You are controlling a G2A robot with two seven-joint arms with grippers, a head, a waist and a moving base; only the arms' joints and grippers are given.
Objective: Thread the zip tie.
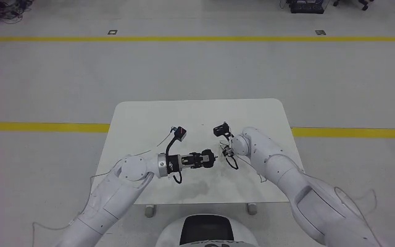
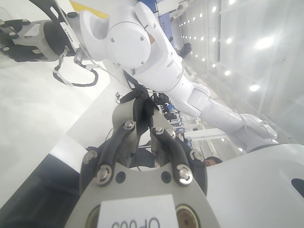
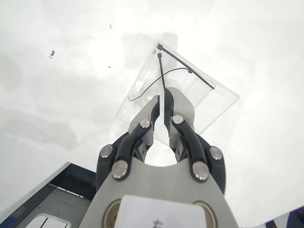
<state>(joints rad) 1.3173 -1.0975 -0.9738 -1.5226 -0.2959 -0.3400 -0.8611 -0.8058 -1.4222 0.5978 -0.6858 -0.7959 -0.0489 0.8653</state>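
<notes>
My right gripper (image 3: 162, 94) is shut on the strap of a black zip tie (image 3: 161, 68), whose small square head points away from the fingertips. It hangs over a clear plastic tray (image 3: 220, 100) on the white table (image 1: 185, 114). Another straight zip tie (image 3: 187, 68) and a thin curved black strap (image 3: 152, 81) lie in that tray. My left gripper (image 2: 142, 97) is shut, with a dark strap bunched at its tips and a small zip tie head (image 2: 117, 94) sticking out beside them. In the top view the left gripper (image 1: 211, 159) and right gripper (image 1: 226, 152) nearly meet at the table's middle.
The right arm's forearm (image 2: 123, 39) and its cable loop (image 2: 78, 81) stand close across from my left gripper. Small dark specks (image 3: 51, 53) lie on the table. Yellow floor lines (image 1: 55, 127) run beyond the table's edges.
</notes>
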